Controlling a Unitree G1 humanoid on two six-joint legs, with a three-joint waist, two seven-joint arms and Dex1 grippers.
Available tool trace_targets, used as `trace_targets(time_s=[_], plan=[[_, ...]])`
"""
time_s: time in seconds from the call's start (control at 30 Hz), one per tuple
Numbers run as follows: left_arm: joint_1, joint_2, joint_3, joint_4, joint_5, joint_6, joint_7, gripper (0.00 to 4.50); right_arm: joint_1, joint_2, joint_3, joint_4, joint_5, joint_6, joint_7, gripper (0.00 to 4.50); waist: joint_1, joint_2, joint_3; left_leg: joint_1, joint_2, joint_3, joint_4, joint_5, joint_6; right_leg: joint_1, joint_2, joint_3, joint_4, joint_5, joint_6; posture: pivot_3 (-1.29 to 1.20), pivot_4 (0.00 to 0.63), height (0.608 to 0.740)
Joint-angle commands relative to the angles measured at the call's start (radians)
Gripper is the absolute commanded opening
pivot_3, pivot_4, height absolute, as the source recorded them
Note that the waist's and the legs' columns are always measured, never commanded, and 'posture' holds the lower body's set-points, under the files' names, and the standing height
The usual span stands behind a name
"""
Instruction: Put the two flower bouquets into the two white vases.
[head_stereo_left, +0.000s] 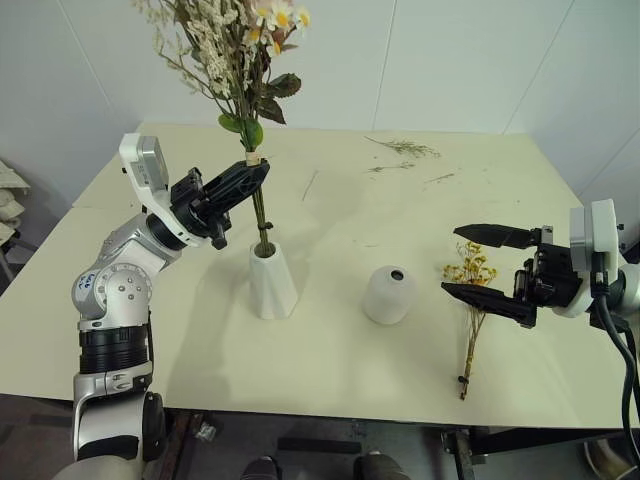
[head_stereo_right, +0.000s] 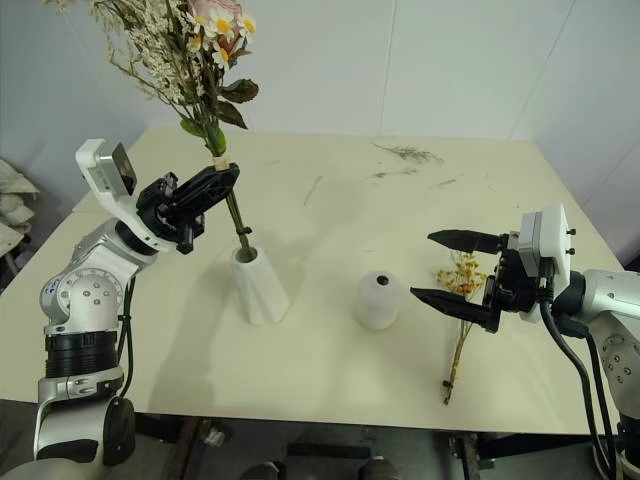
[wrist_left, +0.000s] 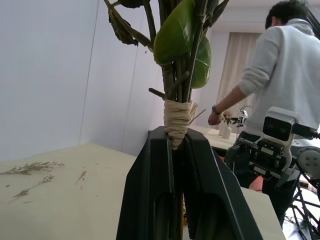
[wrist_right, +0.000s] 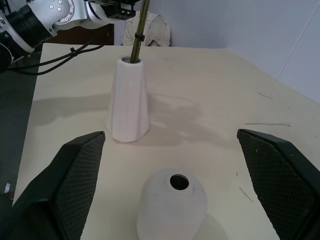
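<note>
Left eye view: left gripper (head_stereo_left: 243, 181) is clamped tight on the stems of the big bouquet (head_stereo_left: 232, 50), pinching just below the tan paper wrap (wrist_left: 177, 120) that binds the stems. The bouquet rises steeply up from the fingers, its pink, white and pale heads leaning toward the robot's left and reaching the top of the picture; below the fingers the bare stems run down into the mouth of the tall vase (head_stereo_left: 271, 281), which stands upright on the cream table (head_stereo_left: 330, 370) directly beneath the gripper. Stem ends are inside the mouth; how deep they sit cannot be told. Right gripper (head_stereo_left: 484, 263) hangs level over the table's right side, its two black fingers (wrist_right: 77, 172) spread wide and holding nothing. The slim yellow spray (head_stereo_left: 470, 300) lies flat on the table right under and between those fingers, flower heads toward the far side, brown stems pointing to the near edge. The short vase (head_stereo_left: 388, 295) stands upright just to the robot's left of the right gripper, between it and the tall vase, its mouth unfilled. Loose dried sprigs (head_stereo_left: 404, 148) lie well apart at the far side of the table. A person (wrist_left: 280, 65) in a pale top stands beyond the table in the left wrist view.
</note>
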Motion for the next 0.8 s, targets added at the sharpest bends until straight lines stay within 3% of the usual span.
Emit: trace_targets(time_s=[0.03,0.8], plan=[[0.016,0.005,-0.001,-0.045,-0.009,0.01,0.005,0.02,0.003,-0.001,-0.013,-0.028,0.003,-0.011,-0.009,4.5,0.001,0.0,0.0,0.0,0.0,0.0,0.0,0.0,0.0,0.0,0.0,0.0,0.0,0.0,0.0,0.0,0.15,0.74],[0.048,-0.003,-0.019,0.083,0.066,-0.062,-0.068,0.02,-0.012,0.01,0.014,-0.008,-0.017,-0.028,-0.022,4.5,0.001,0.0,0.0,0.0,0.0,0.0,-0.001,0.0,0.0,0.0,0.0,0.0,-0.002,0.0,0.0,0.0,0.15,0.74]])
